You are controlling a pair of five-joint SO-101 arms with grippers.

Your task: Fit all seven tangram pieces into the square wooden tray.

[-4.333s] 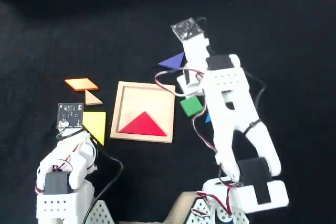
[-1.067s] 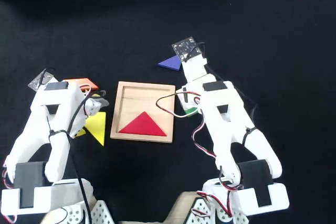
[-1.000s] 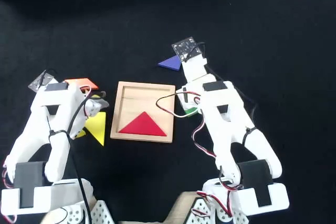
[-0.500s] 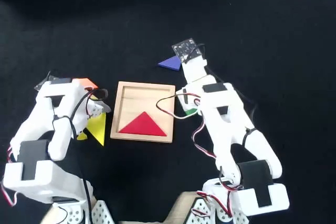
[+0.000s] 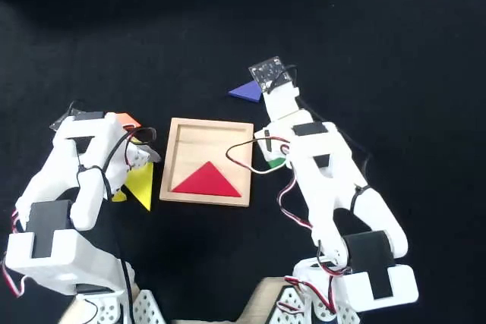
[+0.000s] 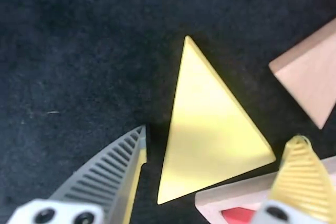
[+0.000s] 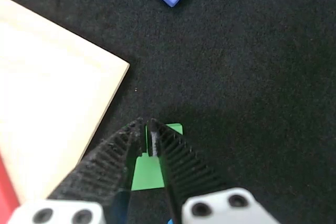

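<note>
Tray: the square wooden tray [image 5: 206,136] lies flat on the black cloth [image 5: 410,66], just left of centre in the high view.
Red triangle: the red triangle [image 5: 206,180] sits inside the tray, its long side along the lower rim and its point toward the top of the frame.
Yellow triangle: the yellow triangle [image 5: 141,186] is outside the tray, just beside its left rim.
Left gripper: the left gripper [image 6: 220,136] has its jaws spread, one finger on each side of the yellow triangle and low over the cloth, gripping nothing.
Tan triangle: the tan triangle [image 6: 311,77] lies near the yellow one, apart from it.
Orange piece: the orange piece [image 5: 126,121] is upper left of the tray, partly covered by the left arm.
Right gripper: the right gripper [image 7: 147,125] has its jaws pressed together, with the tips over the green square.
Green square: the green square [image 7: 149,170] is just off the tray's right rim, and mostly under the right arm in the high view.
Blue triangle: the blue triangle [image 5: 247,91] is above the tray's upper right corner, clear of it.
</note>
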